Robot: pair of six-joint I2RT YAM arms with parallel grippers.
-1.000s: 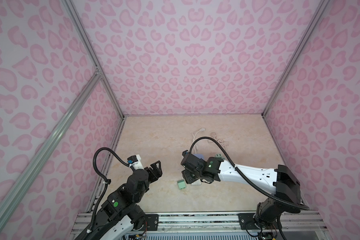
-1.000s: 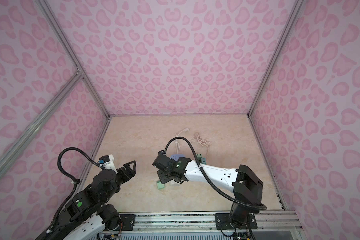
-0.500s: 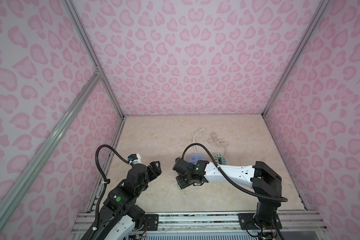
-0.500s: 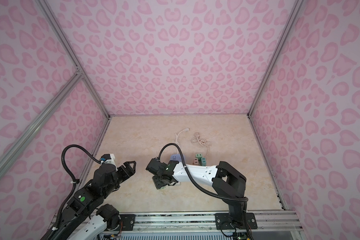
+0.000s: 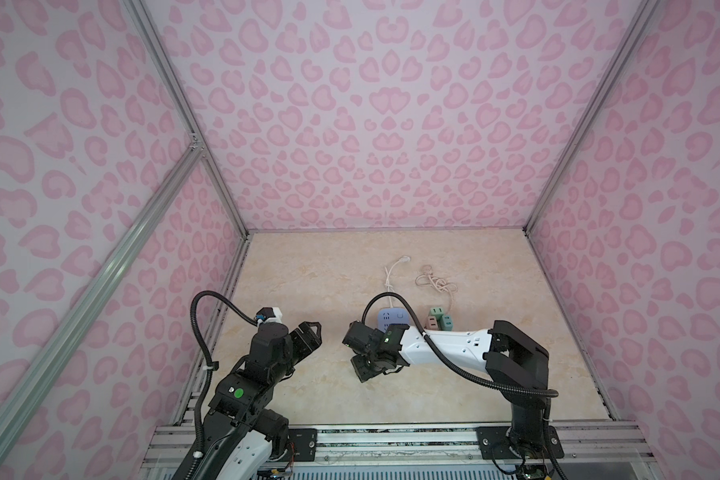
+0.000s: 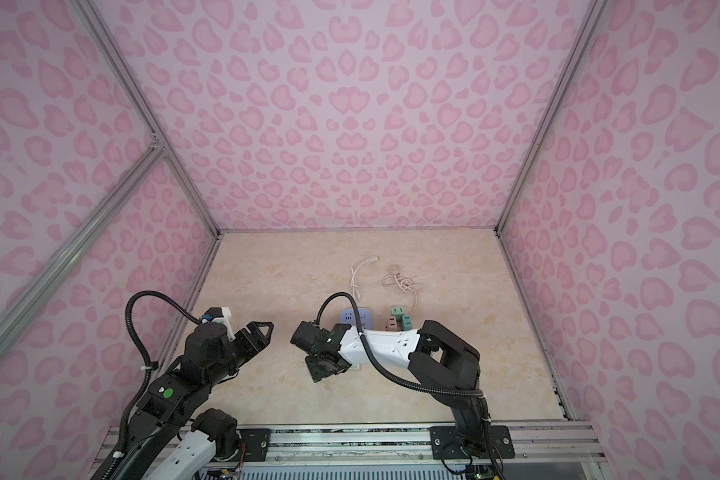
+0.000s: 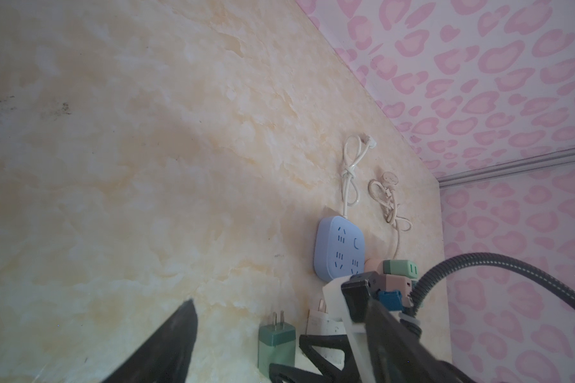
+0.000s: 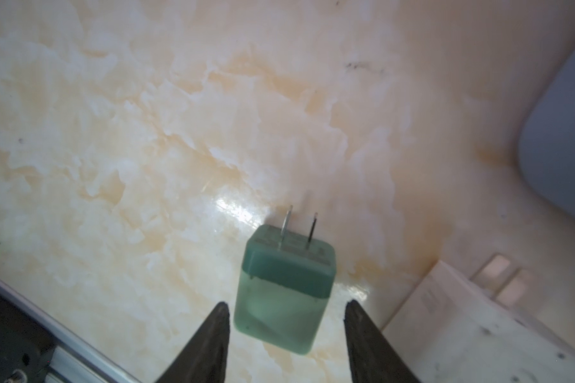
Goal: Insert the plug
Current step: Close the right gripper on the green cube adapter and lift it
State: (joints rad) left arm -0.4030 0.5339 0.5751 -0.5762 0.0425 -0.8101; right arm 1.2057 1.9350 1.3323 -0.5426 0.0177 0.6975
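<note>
- The right claw (image 8: 286, 304) is set partly open astride the green plug (image 8: 289, 265). Both fingers are seen a little clear of the plug's sides, so nothing is gripped yet.
- The plug is found lying on its side on the counter (image 8: 146, 132), toward the front edge, with its two prongs (image 8: 299, 228) pointed away from the claw. The body is approached from the rear, presumably so that the prongs are free for a socket.
- A white adapter (image 8: 472, 325) is seen just beside the plug, so little room is offered to the finger on that side.
- The blue power strip (image 7: 339, 252) is laid flat farther back, sockets upward. No true container is present. These sockets are seen empty.
- Pink and green socket cubes (image 5: 437, 318) are clustered just beside the strip, and two knotted cords (image 5: 433, 284) are seen behind them.
- The left claw (image 5: 312, 330) is held wide open and empty, well apart from the plug, presumably parked clear of the work.
</note>
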